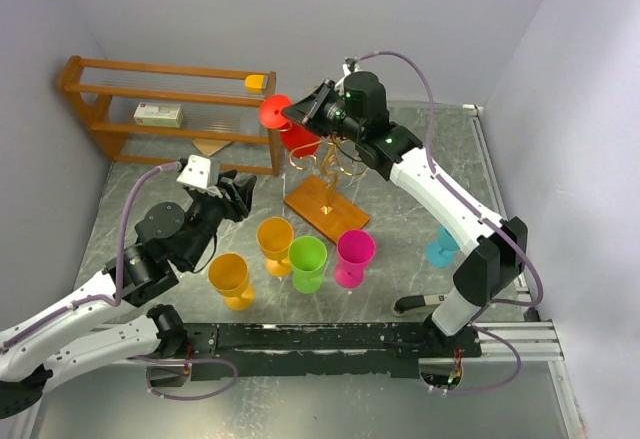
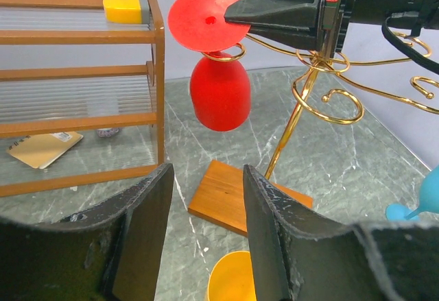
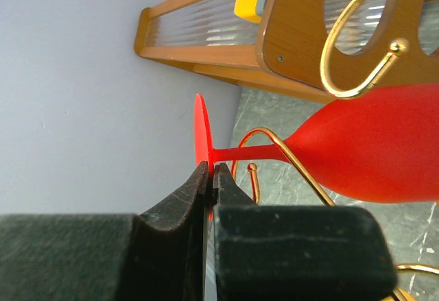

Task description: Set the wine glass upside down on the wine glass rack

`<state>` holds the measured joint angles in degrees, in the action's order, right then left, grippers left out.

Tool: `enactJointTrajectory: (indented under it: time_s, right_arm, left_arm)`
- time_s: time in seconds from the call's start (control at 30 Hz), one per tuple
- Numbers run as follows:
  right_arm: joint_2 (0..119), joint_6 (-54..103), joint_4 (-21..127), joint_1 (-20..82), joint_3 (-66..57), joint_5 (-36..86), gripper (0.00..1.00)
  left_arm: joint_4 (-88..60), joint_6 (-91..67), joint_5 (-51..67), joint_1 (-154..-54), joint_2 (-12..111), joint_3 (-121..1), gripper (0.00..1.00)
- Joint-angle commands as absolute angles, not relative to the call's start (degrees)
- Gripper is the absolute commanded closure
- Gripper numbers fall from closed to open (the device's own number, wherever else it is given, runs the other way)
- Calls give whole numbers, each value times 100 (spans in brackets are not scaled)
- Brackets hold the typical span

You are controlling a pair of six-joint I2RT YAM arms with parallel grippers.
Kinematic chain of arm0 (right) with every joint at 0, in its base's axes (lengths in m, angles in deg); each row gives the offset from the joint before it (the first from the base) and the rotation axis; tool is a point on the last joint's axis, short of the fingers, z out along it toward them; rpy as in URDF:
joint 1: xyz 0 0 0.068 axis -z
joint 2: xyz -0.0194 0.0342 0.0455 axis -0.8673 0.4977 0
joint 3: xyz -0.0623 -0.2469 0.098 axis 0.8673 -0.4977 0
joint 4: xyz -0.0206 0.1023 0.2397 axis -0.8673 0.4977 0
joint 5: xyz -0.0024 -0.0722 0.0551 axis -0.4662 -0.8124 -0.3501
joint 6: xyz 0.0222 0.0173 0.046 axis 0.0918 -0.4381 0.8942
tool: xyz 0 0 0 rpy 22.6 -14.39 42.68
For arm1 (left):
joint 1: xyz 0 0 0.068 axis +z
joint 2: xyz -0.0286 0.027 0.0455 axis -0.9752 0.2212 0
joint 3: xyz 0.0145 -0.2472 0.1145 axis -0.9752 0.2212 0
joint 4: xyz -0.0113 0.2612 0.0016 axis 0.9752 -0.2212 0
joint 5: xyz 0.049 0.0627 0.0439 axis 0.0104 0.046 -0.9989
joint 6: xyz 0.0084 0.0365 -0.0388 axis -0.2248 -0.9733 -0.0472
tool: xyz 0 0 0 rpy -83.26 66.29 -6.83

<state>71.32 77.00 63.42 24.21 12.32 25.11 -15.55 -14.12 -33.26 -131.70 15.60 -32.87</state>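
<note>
- Grey veined table [image 1: 450,159] carries everything, with pale walls around it.
- Brown wooden shelf unit [image 1: 160,67] stands at the far left, with ribbed clear shelves between its rails.
- Right arm reaches from the near right corner to the far centre. The right gripper [image 1: 298,111] is pinched on the rim of the red wine glass [image 1: 295,137] foot, and the right wrist view shows that disc edge-on between the 2 black fingers.
- Left arm is held high at the near left. The left gripper [image 1: 238,191] is half open with nothing between its fingers, facing the rack from the near left.
- Gold wire wine glass rack [image 1: 328,171] stands mid-table, a thin post with curled arms on a flat orange-brown wooden base.
- Red wine glass hangs upside down at the rack's far left arm, just beside the right end of the shelf unit. Its foot is on top and its bowl is down, clear of the table, and a gold curl rings the stem just under the foot. I cannot tell whether the foot rests on the wire.
- 4 plastic glasses stand upright in a row on the near side of the rack: amber glass [image 1: 230,277], orange glass [image 1: 275,241], green glass [image 1: 307,259], magenta glass [image 1: 354,254]. A cyan glass [image 1: 442,249] sits further right, partly hidden by the right arm.
- Yellow block [image 1: 257,83] lies on the right end of the top shelf, and a white box [image 1: 158,114] on the middle shelf.
</note>
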Motion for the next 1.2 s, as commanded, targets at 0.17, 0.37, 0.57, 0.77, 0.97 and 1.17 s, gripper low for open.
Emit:
enactJointTrajectory:
  time_s: [0.17,0.37,0.57,0.77,0.97,1.17]
  right_arm:
    - [7286,7438,6337,2440,1625,2933,100]
    - [7141,7347,6479,2446,1495,3057,100]
    - [6948,7234,6614,2445,1314,3015,100]
    - [6890,7104,6826,2439,1260,2934,99]
    - [6818,6998,7027,2444,1283,2672,96]
    - [6713,7002,7096,2448,1080,2370,92]
  left_arm:
    - [-1430,-1448,-3459,-13145,1456,-3246,44]
    - [-1400,-1524,-3530,-13145,1472,-3275,44]
    - [-1355,-1654,-3557,-13145,1486,-3338,44]
    - [-1395,-1614,-3532,-13144,1499,-3352,44]
    - [-1385,-1624,-3542,-13145,1491,-3357,44]
    - [-1350,-1699,-3549,-13147,1545,-3372,44]
